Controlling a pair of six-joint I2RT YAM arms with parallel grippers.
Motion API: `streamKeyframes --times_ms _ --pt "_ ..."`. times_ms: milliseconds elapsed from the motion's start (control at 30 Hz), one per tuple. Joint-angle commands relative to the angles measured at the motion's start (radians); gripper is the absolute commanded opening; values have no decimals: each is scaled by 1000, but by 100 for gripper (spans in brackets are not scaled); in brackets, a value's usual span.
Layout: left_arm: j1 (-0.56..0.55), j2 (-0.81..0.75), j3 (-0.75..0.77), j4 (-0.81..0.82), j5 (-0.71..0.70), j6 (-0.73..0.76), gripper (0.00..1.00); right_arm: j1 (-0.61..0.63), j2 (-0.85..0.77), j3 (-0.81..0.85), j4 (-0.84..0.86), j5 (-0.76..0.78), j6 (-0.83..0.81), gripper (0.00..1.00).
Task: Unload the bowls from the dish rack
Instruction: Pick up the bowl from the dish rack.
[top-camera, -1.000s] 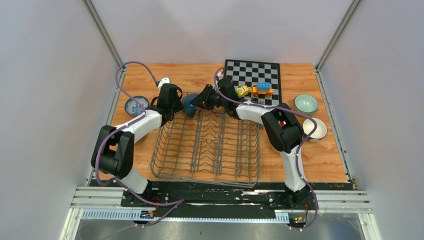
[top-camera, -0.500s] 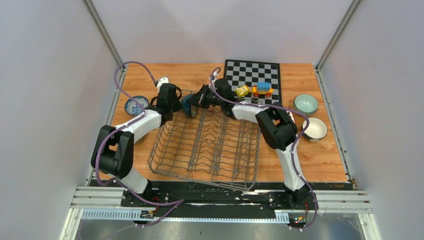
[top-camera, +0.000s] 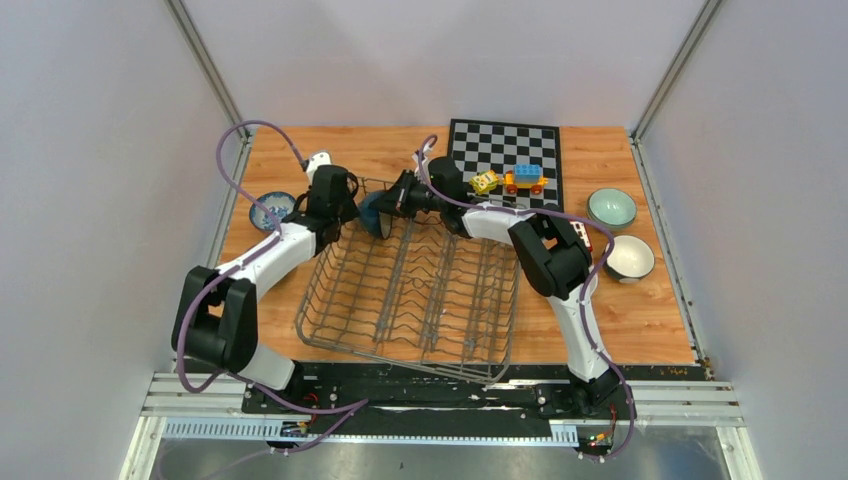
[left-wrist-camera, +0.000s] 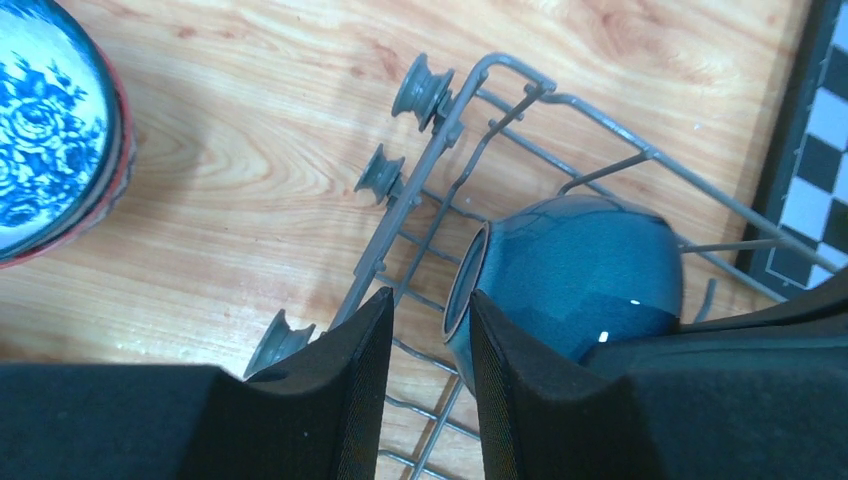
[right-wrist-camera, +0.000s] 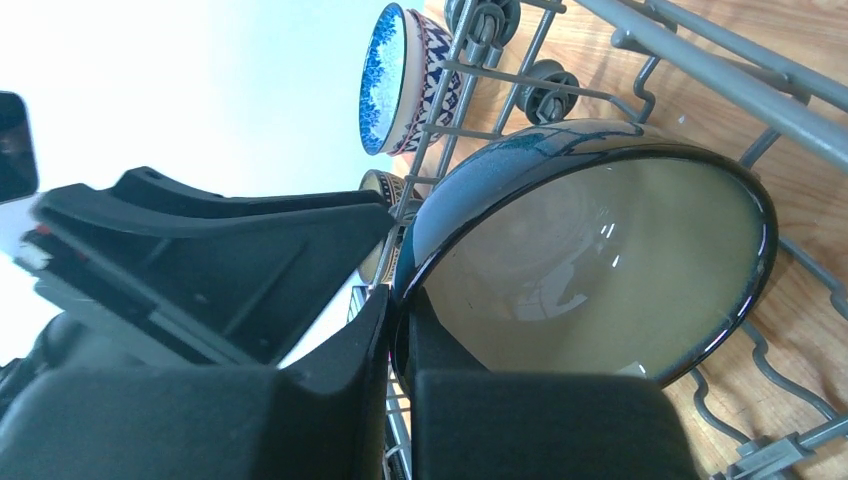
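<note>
And the right gripper (right-wrist-camera: 398, 300) was clamped on the rim of the round dark teal-blue ceramic bowl (right-wrist-camera: 600, 260), standing on edge at the far left corner of the grey wire dish rack (top-camera: 410, 295), while the left gripper (left-wrist-camera: 428, 320) hung half-open beside it, empty.

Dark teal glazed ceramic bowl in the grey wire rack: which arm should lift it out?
Right. The right end effector pinches the rim of the dark teal glazed ceramic bowl; the left end effector sits beside it, holding nothing.
</note>
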Motion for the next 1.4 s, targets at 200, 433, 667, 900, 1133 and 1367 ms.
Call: streamKeyframes --times_ms 200,433,667,900,1133,1367 --pt "3 -191 -16 -89 -74 -55 41 13 -5 70 174 -119 40 0" --pt "4 -328 -20 -150 -58 -89 50 28 -18 80 225 -167 67 0" --pt "3 -458 -44 -187 -28 -113 51 37 -61 74 242 -187 73 0" --pt "3 -577 -37 -241 13 -119 55 38 -195 3 145 -190 -26 0" --pt "3 -656 -11 -270 59 -146 60 40 -353 -97 107 -186 -85 0" --pt "3 -677 26 -257 91 -115 78 47 -619 -170 -208 -174 -347 0"
